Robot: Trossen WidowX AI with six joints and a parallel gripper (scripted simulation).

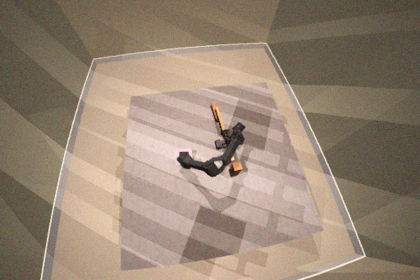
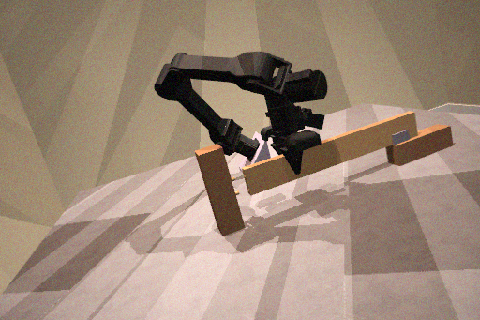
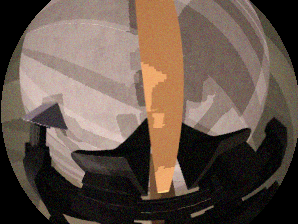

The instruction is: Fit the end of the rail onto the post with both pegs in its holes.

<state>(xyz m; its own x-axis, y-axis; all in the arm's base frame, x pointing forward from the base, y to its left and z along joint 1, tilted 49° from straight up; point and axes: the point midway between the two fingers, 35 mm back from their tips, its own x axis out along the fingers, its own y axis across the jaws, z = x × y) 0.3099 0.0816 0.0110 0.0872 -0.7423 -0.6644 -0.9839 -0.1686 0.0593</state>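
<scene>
Near the middle of the pale, shadow-striped square tabletop (image 1: pixel 164 219) (image 2: pixel 305 288), well in from all its edges, the black jointed robot arm (image 1: pixel 212 168) (image 2: pixel 211 67) bends over a long, light orange-brown wooden rail (image 1: pixel 215 112) (image 2: pixel 356 144) (image 3: pixel 162 45). Its black two-fingered gripper (image 1: pixel 223 134) (image 2: pixel 296 157) (image 3: pixel 157 120) is closed on the rail — one finger against each side, nearer the post end than the footboard end. That near end is raised off the tabletop, just beside an upright reddish-brown wooden post (image 1: pixel 235 168) (image 2: pixel 219 190) but apart from it. Two small wooden pegs (image 2: pixel 236 192) stick out of the post toward the rail's end, and a gap shows between that end and the post. At the other end, the rail stands at the grey bracket (image 2: pixel 400 136) on a low reddish-brown wooden footboard block (image 2: pixel 424 144) — whether it is fully seated there, I cannot tell.
</scene>
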